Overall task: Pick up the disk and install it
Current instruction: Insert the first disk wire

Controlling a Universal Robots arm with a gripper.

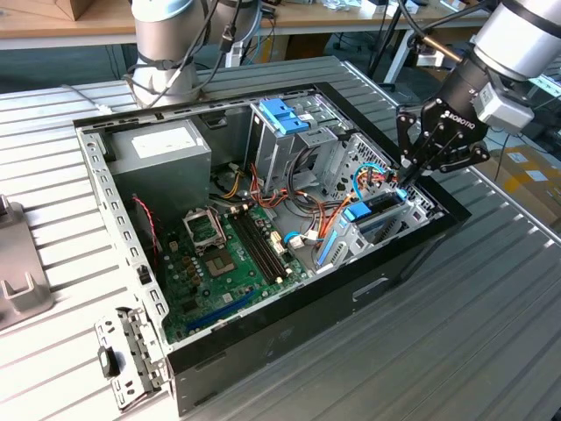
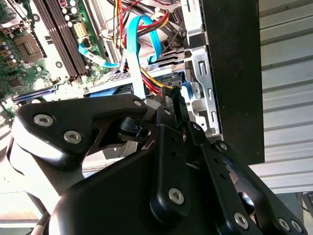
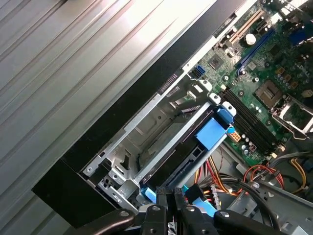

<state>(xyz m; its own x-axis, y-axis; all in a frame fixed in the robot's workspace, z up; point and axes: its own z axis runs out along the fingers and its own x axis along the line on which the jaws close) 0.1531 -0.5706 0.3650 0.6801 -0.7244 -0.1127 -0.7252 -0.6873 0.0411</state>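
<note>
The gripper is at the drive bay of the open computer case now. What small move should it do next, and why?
Probably a short, gentle push further into the drive bay. The gripper has its fingertips close together at the blue-railed end of the disk, which lies in the bay with its blue rail end apparently still out. Whether it is fully seated cannot be told.

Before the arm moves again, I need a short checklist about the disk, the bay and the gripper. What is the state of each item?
1. Disk sits in the metal bay at the case edge: ok.
2. Disk fully seated: cannot tell.
3. Gripper at the disk's blue rail end: ok.
4. Fingers closed on the rail: ok, in the first wrist view.
5. Cables away from the fingers: not ok, they lie close.
</note>
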